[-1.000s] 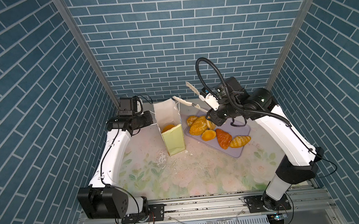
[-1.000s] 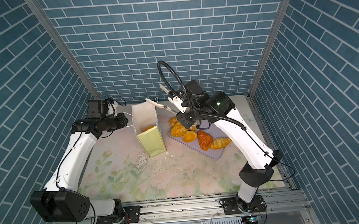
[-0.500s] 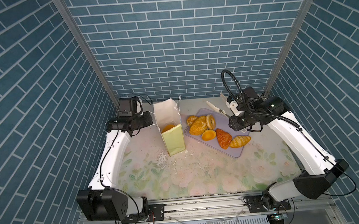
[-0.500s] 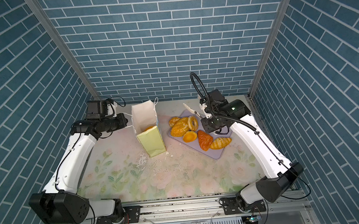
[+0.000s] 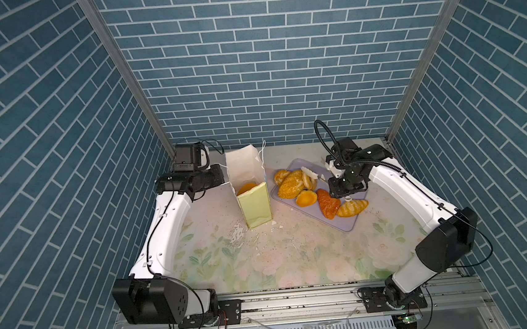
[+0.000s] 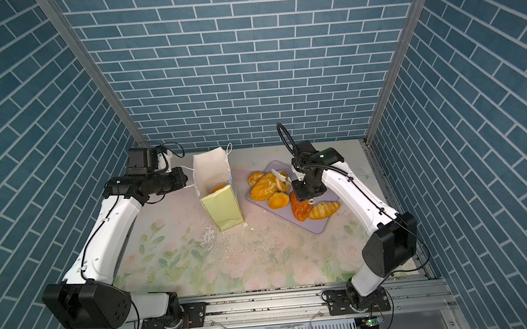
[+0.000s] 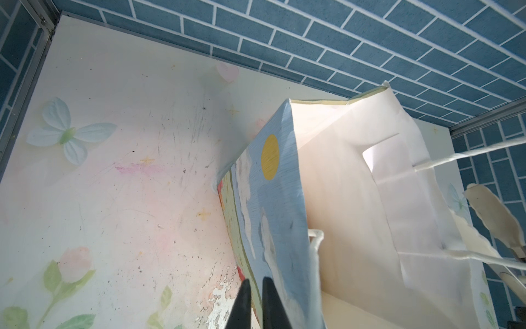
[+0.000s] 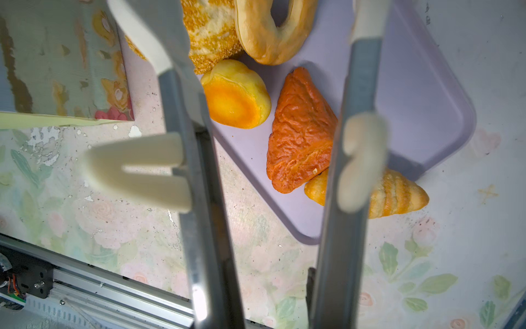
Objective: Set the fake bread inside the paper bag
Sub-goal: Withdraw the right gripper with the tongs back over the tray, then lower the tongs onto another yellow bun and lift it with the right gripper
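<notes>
Right jaws have swung from above the paper bag (image 5: 254, 204) to over the tray (image 5: 340, 222), standing apart and empty above the bread (image 5: 292, 185). Left jaws are pinched on the bag's cord handle (image 7: 466, 153). One pastry (image 5: 246, 189) lies inside the bag, upright on the table (image 5: 263, 261).

No readable text, labels or numbers anywhere.

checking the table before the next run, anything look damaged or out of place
Yes. White flakes lie scattered on the floral table cover just in front of the paper bag, where the print looks chipped away. The striped croissant also pokes out over the rim of the lavender tray.
</notes>
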Available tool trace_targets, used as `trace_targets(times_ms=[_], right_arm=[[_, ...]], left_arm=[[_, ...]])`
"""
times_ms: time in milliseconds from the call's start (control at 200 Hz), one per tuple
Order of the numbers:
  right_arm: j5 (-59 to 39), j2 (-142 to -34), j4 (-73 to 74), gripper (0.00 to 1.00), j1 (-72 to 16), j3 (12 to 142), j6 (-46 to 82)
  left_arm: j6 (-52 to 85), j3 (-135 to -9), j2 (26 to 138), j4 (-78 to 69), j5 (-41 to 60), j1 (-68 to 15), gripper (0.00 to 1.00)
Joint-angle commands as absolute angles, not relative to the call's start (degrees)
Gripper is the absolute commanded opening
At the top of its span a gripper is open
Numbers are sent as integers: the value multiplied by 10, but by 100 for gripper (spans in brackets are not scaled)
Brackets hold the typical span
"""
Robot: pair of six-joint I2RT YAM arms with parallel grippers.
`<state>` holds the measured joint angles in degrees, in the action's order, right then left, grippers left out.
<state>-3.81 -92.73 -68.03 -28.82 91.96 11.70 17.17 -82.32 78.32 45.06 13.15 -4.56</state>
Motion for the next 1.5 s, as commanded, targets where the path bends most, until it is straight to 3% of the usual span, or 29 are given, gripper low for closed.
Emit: trace_targets(times_ms=[0,480,1170,1495], right_arm=[[-47,-946,-671,41,-287,934,121],[-81,-1015,-634,37,-281,917,137],[-117,-1030,-603,40,-261,875,127],[-179,-1021,-604,34,-229,845,107]], left_arm=[[166,-819,773,460,132,-42,12],[169,-815,776,459,131,-42,12],[172,-821,781,465,127,-42,10],[176,-821,774,469,124,-42,9]])
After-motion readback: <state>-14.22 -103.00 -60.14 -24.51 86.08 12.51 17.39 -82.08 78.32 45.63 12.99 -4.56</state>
